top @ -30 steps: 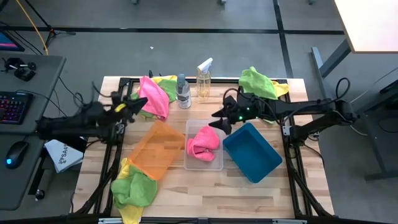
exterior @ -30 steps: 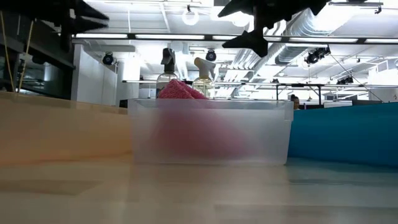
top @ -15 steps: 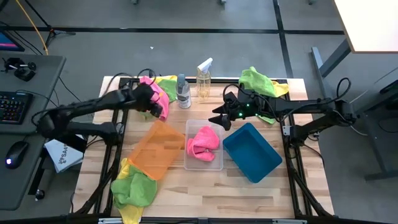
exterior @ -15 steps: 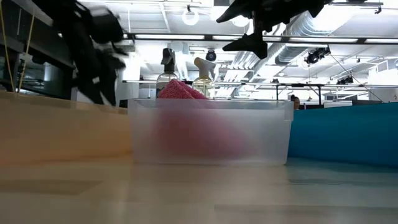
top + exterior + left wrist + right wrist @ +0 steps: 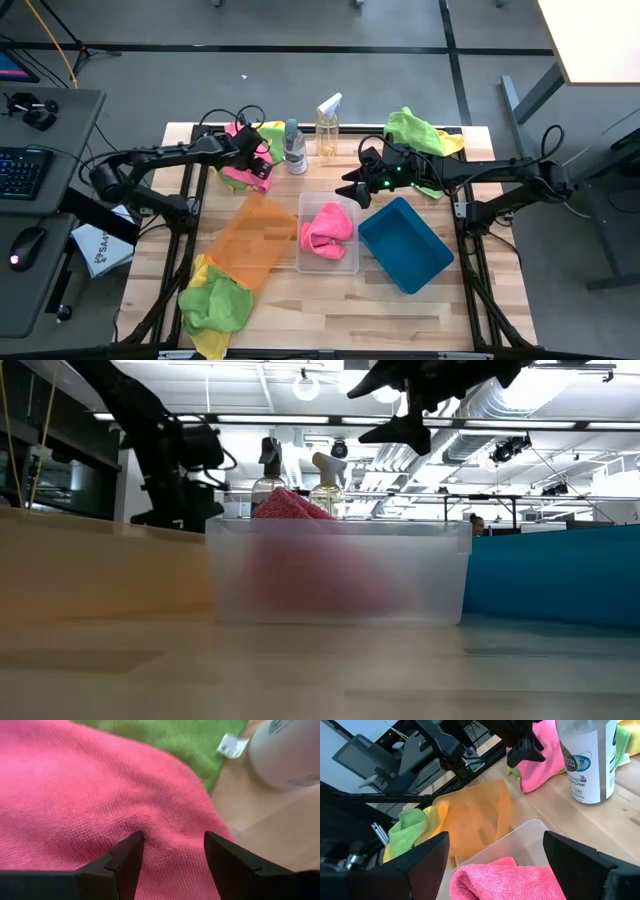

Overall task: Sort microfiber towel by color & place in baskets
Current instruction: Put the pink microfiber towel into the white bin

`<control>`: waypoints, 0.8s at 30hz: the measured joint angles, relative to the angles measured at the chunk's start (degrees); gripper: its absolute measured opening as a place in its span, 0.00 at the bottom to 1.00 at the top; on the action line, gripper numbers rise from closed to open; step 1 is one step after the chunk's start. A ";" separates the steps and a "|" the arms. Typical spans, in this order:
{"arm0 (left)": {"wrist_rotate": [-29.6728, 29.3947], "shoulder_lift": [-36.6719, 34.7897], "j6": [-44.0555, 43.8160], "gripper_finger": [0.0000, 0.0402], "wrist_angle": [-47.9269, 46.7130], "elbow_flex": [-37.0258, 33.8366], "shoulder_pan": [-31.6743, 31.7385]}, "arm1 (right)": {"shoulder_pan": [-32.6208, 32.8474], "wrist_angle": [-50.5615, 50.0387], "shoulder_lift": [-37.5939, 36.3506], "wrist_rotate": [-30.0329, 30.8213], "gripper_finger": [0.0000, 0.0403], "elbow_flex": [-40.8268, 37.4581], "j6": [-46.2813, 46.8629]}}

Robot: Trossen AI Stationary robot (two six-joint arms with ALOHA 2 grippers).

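I have the left hand (image 5: 170, 857) spread and down on the pink towel (image 5: 237, 168) at the tabletop's far left, beside a spray bottle (image 5: 294, 148). Next I pinch it and carry it to the clear basket (image 5: 345, 262). The right hand (image 5: 352, 187) hovers spread.

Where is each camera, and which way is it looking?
High view: above, looking down; both arms, orange basket.
Low view: table height, looking across; clear basket, arms above.
Left wrist view: on the left arm; open left claw over a pink towel.
Right wrist view: on the right arm; open right claw.
Shared: that towel.
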 joint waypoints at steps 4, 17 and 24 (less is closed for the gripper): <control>0.56 2.56 0.78 0.43 -0.02 0.00 0.00 | 0.00 0.00 0.00 -0.02 0.79 0.00 0.58; 4.61 -12.83 5.94 0.01 -11.27 8.02 -0.83 | 0.00 1.10 0.00 -2.41 0.79 0.00 3.64; 7.87 -26.42 7.32 0.00 -26.31 22.13 -10.42 | 0.00 7.75 -0.83 -7.60 0.79 0.02 3.40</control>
